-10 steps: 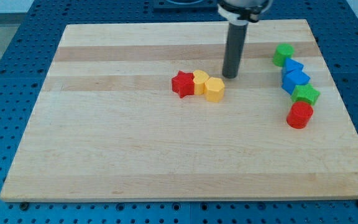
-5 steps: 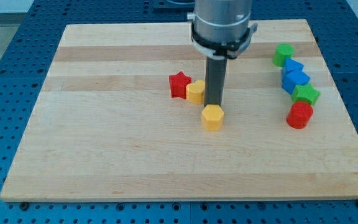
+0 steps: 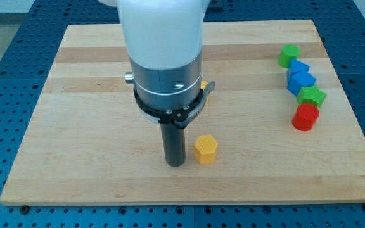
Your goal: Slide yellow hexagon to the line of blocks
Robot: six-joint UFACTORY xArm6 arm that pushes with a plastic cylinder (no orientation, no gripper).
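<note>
The yellow hexagon [image 3: 205, 149] lies on the wooden board [image 3: 75, 158] near the view's bottom centre. My tip [image 3: 175, 163] stands just to its left, close beside it; whether they touch I cannot tell. At the view's right a curved line of blocks runs top to bottom: a green block [image 3: 289, 55], two blue blocks [image 3: 298, 68] [image 3: 302, 82], a green star [image 3: 312, 96] and a red cylinder [image 3: 305, 117]. The arm's wide body hides the board's middle; only a sliver of another yellow block [image 3: 204, 85] shows beside it.
The board lies on a blue perforated table [image 3: 5, 57]. The arm's white and silver body [image 3: 163, 57] fills the upper centre of the view and hides the red star that stood there.
The yellow hexagon has slid towards the view's bottom, away from the red star and the other yellow block. My tip has moved the same way and to its left side. The arm now covers the board's middle.
</note>
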